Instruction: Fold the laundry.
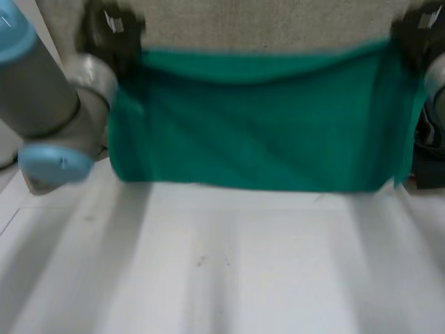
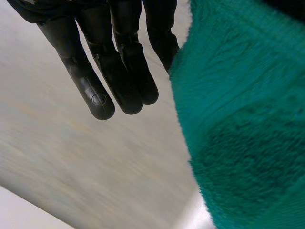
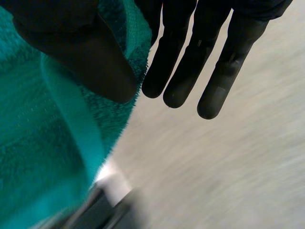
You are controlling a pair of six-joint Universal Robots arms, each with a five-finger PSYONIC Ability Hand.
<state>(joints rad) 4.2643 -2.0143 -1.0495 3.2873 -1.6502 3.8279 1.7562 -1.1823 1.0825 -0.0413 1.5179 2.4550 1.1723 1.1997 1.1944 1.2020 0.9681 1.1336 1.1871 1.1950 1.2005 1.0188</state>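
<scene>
ITEM: green towel (image 1: 257,132) is hanging spread wide over the far side of the desk (image 1: 229,264) | LEFT: left hand (image 1: 111,31) is gripping the towel's upper left corner, fingers (image 2: 109,71) extending straight beside the cloth | RIGHT: right hand (image 1: 417,31) is pinching the upper right corner, thumb (image 3: 86,62) pressing cloth against the fingers | LOWER EDGE: contact with desk cannot be determined

The towel (image 1: 257,132) is plain teal green, the table (image 1: 229,271) white.
</scene>
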